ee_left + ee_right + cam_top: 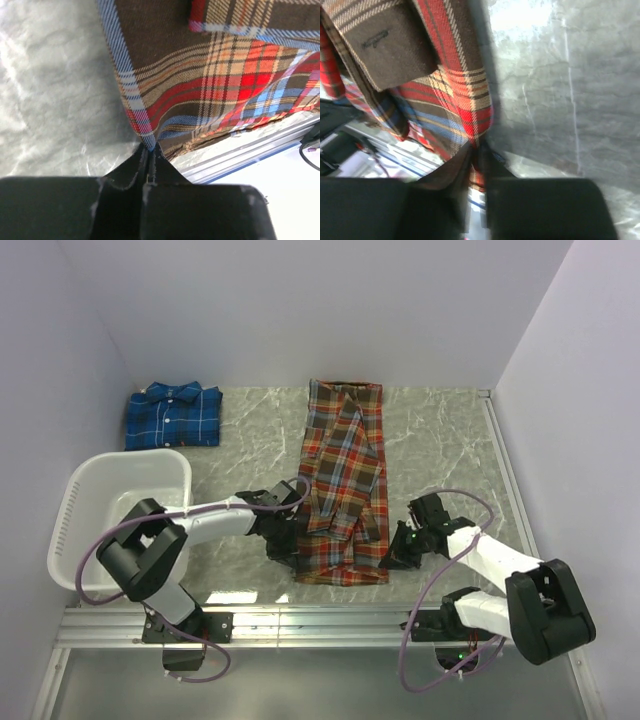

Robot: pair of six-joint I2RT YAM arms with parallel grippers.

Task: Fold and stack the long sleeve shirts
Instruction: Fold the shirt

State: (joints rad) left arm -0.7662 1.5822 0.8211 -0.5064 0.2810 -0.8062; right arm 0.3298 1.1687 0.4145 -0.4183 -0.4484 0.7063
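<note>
The red-orange plaid shirt (342, 480) lies lengthwise in the middle of the table, sleeves folded in, its hem toward the arms. My left gripper (287, 545) is shut on the shirt's near left hem corner (149, 142); the cloth edge runs into the closed jaws. My right gripper (392, 552) is shut on the near right hem corner (482, 145), with plaid cloth pinched between the fingers. The blue plaid shirt (172, 415) lies folded at the far left of the table, collar up, away from both grippers.
A white plastic basket (80, 505) stands at the left, close to the left arm. The metal rail (330, 625) runs along the table's near edge just in front of the shirt's hem. Walls close in the back and both sides.
</note>
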